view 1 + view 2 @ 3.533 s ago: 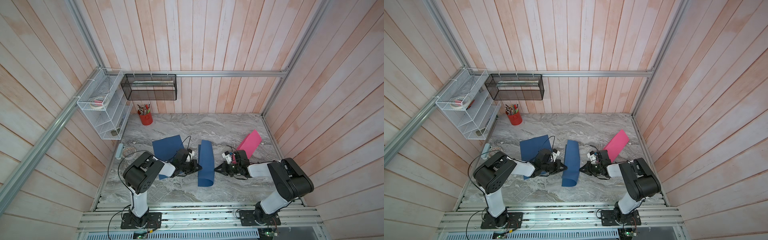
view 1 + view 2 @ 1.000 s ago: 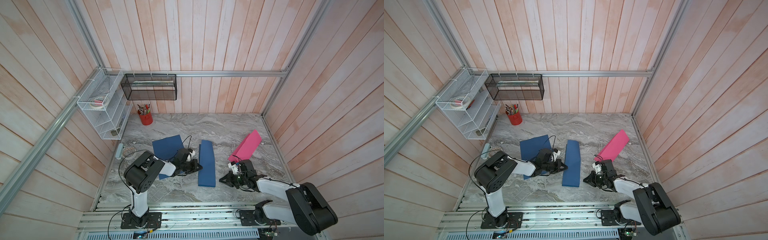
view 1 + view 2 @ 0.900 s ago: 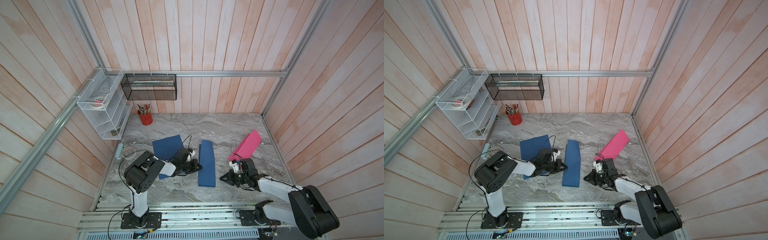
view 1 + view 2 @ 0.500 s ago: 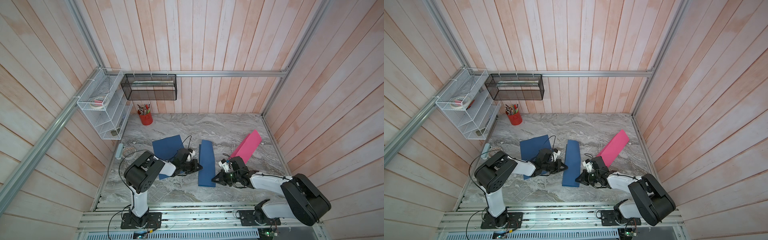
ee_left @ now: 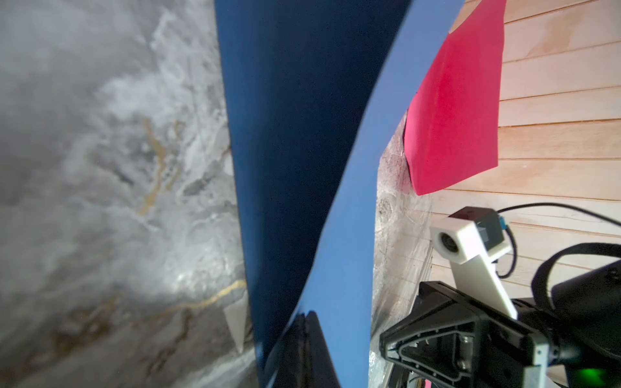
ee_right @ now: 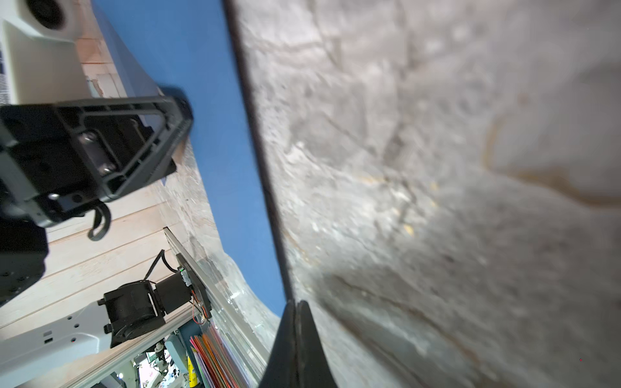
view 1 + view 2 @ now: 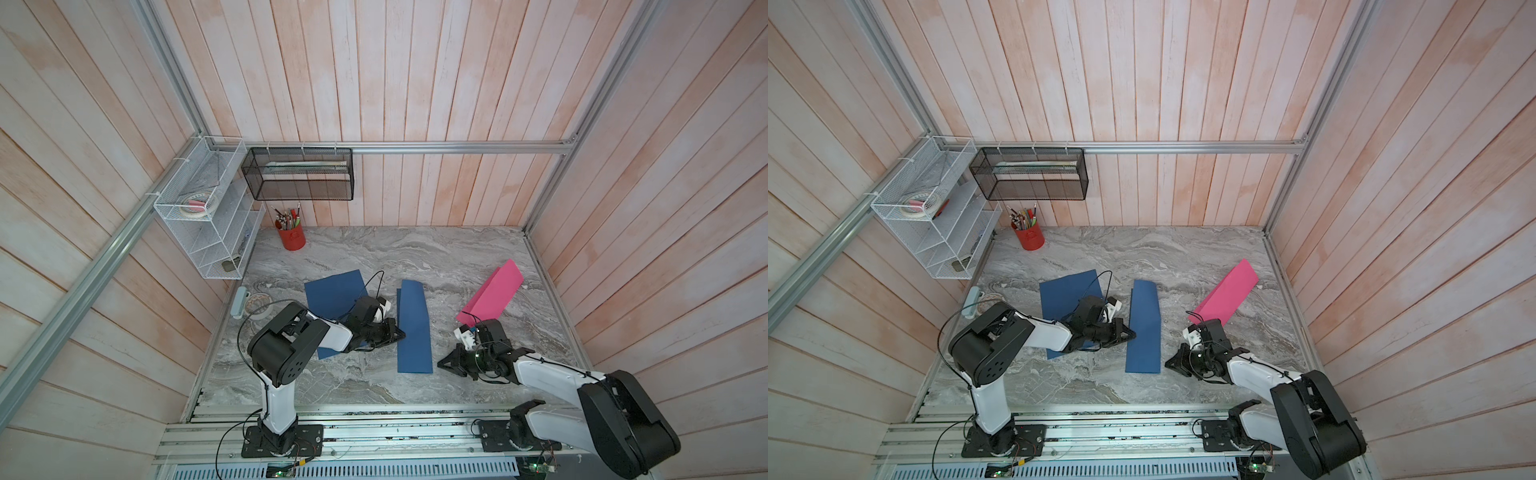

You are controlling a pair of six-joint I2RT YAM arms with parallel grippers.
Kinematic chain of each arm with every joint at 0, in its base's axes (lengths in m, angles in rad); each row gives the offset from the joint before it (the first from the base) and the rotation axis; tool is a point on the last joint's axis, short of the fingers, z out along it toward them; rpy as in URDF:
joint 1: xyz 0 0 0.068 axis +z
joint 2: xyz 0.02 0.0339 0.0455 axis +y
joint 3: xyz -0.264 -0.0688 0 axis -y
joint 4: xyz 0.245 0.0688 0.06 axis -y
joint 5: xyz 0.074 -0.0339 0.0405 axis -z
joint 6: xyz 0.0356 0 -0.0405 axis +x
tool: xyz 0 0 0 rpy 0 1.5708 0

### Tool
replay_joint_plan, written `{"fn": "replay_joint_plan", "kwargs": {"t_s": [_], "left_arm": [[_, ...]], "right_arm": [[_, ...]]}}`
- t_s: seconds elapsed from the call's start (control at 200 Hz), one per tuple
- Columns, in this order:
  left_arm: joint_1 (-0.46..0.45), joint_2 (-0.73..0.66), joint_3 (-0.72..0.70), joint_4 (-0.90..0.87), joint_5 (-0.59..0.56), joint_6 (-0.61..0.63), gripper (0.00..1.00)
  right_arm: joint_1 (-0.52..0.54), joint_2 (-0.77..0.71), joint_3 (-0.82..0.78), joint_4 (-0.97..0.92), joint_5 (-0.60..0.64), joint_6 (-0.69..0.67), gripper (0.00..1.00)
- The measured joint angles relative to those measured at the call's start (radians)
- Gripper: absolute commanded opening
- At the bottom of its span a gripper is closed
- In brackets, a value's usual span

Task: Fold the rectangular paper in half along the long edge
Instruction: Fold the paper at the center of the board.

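In both top views the folded dark blue paper (image 7: 412, 328) (image 7: 1144, 328) lies as a long narrow strip at mid table. My left gripper (image 7: 401, 333) (image 7: 1133, 333) is shut, and its tip rests on the strip's left long edge. The left wrist view shows those fingertips (image 5: 307, 315) pressed together against the paper (image 5: 353, 218), whose top layer stands slightly lifted. My right gripper (image 7: 440, 365) (image 7: 1168, 364) is shut and empty. It sits low on the table just right of the strip's near right corner. In the right wrist view its tip (image 6: 295, 304) meets the paper (image 6: 215, 100) at that corner.
An unfolded blue sheet (image 7: 332, 291) lies under my left arm. A folded pink paper (image 7: 492, 297) lies at the right, behind my right wrist. A red pencil cup (image 7: 291, 237), a white wire shelf (image 7: 208, 220) and a black mesh basket (image 7: 299, 178) stand at the back left.
My right gripper slid left to the blue strip's right edge, then drew back a little toward the near corner. The left arm and the paper have stayed put.
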Motion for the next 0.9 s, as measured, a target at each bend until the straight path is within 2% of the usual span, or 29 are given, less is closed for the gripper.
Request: {"fn": "replay_joint_plan", "kwargs": {"t_s": [0.14,0.36,0.51,0.9], "left_arm": [[0.000,0.000,0.001,-0.002,0.002,0.001,0.00],[0.000,0.002,0.003,-0.001,0.004,0.000,0.00],[-0.002,0.013,0.014,0.001,0.013,0.000,0.00],[-0.005,0.013,0.018,-0.008,0.011,0.001,0.00]], "right_arm": [[-0.019,0.133,0.190,0.016,0.005,-0.053,0.00],[-0.112,0.374,0.415,0.132,-0.027,-0.093,0.00],[-0.117,0.536,0.563,0.178,-0.066,-0.112,0.00],[-0.117,0.699,0.603,0.252,-0.111,-0.126,0.00]]}}
